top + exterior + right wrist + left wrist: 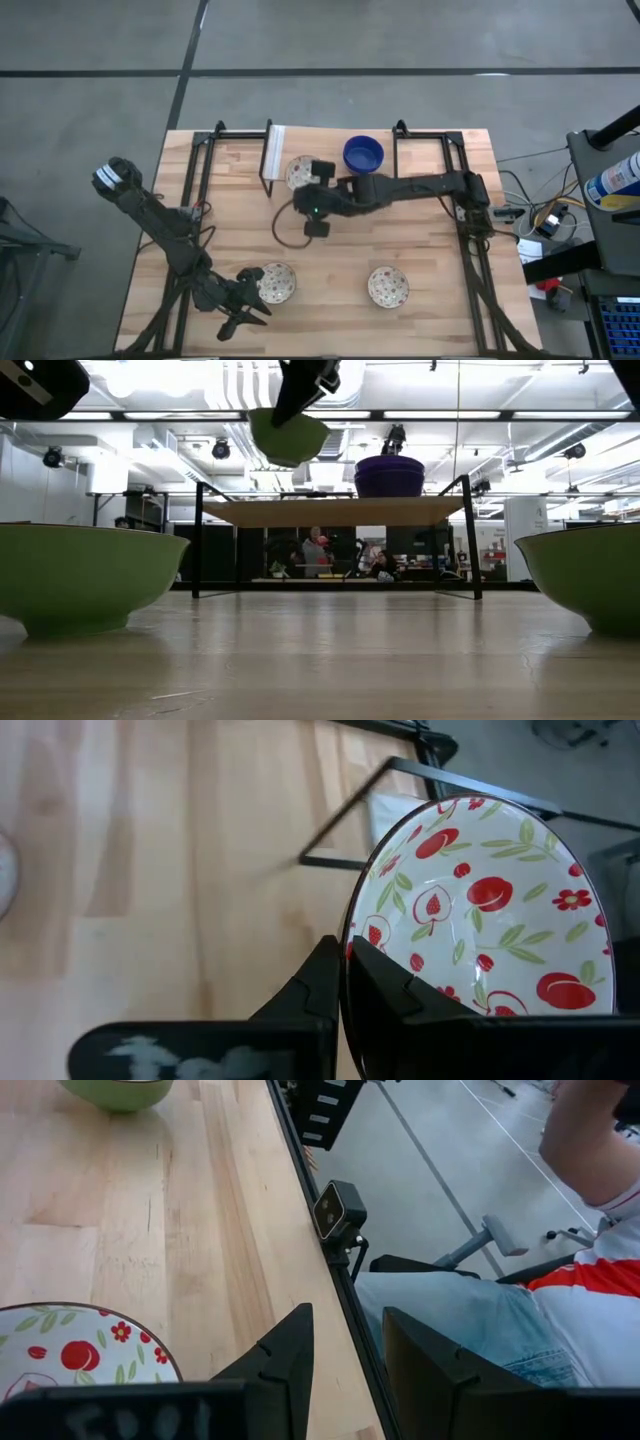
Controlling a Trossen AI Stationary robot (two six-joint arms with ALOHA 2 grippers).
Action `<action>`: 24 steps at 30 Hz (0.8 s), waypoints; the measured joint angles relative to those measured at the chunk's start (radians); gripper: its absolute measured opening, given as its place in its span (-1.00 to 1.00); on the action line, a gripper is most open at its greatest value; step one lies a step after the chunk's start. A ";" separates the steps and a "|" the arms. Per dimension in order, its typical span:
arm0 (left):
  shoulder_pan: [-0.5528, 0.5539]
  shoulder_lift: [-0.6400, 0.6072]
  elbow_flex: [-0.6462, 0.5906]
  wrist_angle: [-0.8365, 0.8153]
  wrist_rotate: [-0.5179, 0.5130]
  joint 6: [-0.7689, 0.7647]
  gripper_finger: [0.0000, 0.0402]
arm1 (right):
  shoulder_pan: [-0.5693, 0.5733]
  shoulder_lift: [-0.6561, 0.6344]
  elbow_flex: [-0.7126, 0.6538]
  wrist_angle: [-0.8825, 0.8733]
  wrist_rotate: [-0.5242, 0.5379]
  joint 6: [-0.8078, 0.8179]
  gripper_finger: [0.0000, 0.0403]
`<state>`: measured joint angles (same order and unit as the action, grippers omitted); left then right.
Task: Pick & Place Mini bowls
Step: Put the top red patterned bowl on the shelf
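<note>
One patterned bowl (470, 910) in right end effector (345, 985)

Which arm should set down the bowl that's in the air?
Right. Its claw is shut on the patterned bowl's rim, beside the blue bowl. The left claw sits open at the near edge.

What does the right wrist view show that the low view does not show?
Only the right wrist view shows the red fruit pattern inside the held bowl, with the right pincer shut on its rim. Only the low view shows the blue bowl on the raised shelf, two green-sided bowls on the table, and people beyond. Both show the held bowl, lifted.
</note>
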<state>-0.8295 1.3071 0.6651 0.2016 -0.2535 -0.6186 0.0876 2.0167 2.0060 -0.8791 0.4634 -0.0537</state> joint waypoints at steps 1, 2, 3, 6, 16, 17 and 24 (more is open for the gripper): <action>0.000 0.000 0.000 0.000 0.000 -0.001 -0.43 | -0.012 0.000 0.000 0.000 -0.001 -0.005 -0.94; 0.000 0.000 0.000 0.000 0.000 -0.001 -0.43 | -0.024 0.000 -0.001 0.001 -0.001 -0.006 -0.94; 0.000 0.000 0.000 0.000 0.000 -0.001 -0.43 | -0.036 0.000 -0.002 0.000 -0.001 -0.006 -0.94; 0.000 0.000 0.000 0.000 0.000 -0.002 -0.43 | -0.078 0.001 -0.002 -0.002 -0.057 -0.005 -0.94; 0.000 0.000 0.000 0.000 0.000 -0.001 -0.43 | -0.178 0.003 0.015 -0.002 -0.204 0.032 -0.94; 0.000 0.000 0.000 0.000 0.000 0.002 -0.43 | -0.184 0.003 0.016 -0.002 -0.207 0.033 -0.94; 0.000 0.000 0.000 0.000 0.000 0.005 -0.43 | -0.203 0.003 0.024 -0.008 -0.206 0.014 -0.94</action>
<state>-0.8295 1.3071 0.6651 0.2016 -0.2535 -0.6136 -0.1153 2.0201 2.0298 -0.8870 0.2572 -0.0402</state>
